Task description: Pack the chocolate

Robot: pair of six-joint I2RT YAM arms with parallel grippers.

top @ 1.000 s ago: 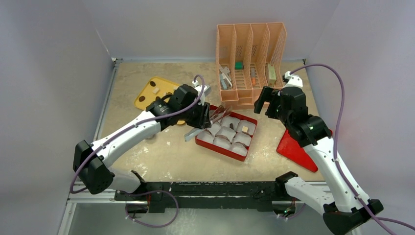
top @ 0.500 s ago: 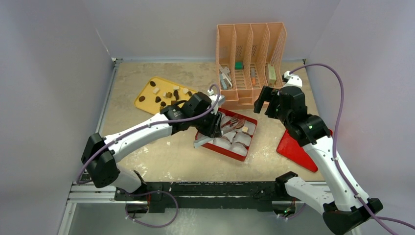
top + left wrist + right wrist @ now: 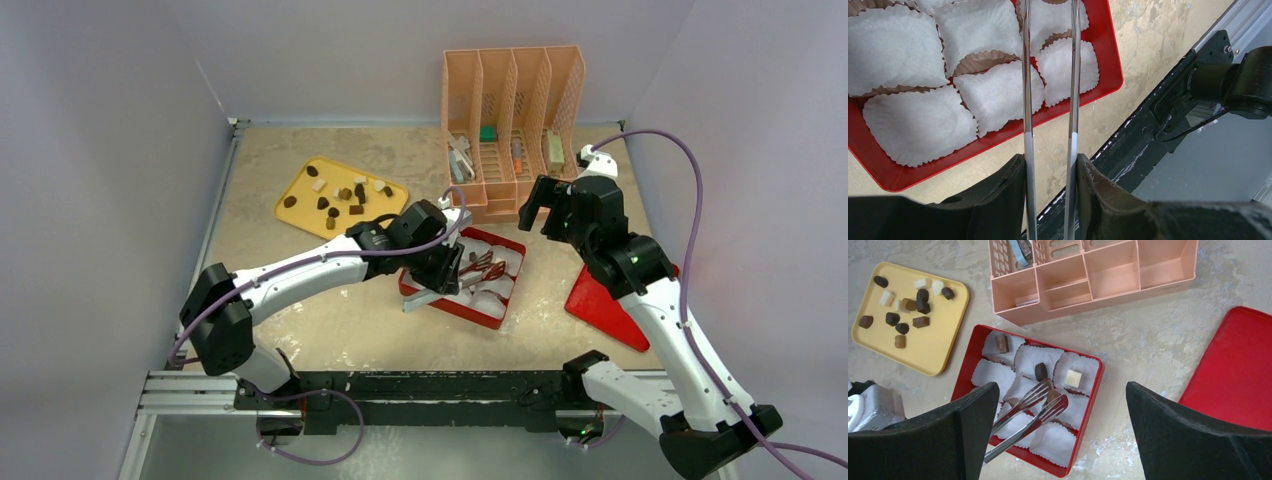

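My left gripper (image 3: 440, 262) (image 3: 1050, 162) is shut on a pair of metal tongs (image 3: 1025, 75) (image 3: 1028, 410), which reach over the red box (image 3: 470, 313) (image 3: 968, 365) lined with white paper cups. A brown piece of chocolate (image 3: 1053, 395) shows between the tong tips, above a middle cup. Three pieces lie in cups along the box's far row: brown (image 3: 1001, 343), dark (image 3: 1040, 371) and a cream cube (image 3: 1073, 377). Several more chocolates (image 3: 345, 195) (image 3: 908, 305) lie on the yellow tray (image 3: 290, 215) (image 3: 933, 355). My right gripper (image 3: 545, 215) (image 3: 1062, 387) hangs open high to the right of the box, holding nothing.
A peach desk organizer (image 3: 510, 130) (image 3: 1088, 280) with small items stands just behind the box. The red lid (image 3: 605, 305) (image 3: 1243, 370) lies at the right. Walls close in the table on the left, back and right.
My left arm has moved the tongs a little rightward and toward the front, still over the red box. The right arm has not moved.
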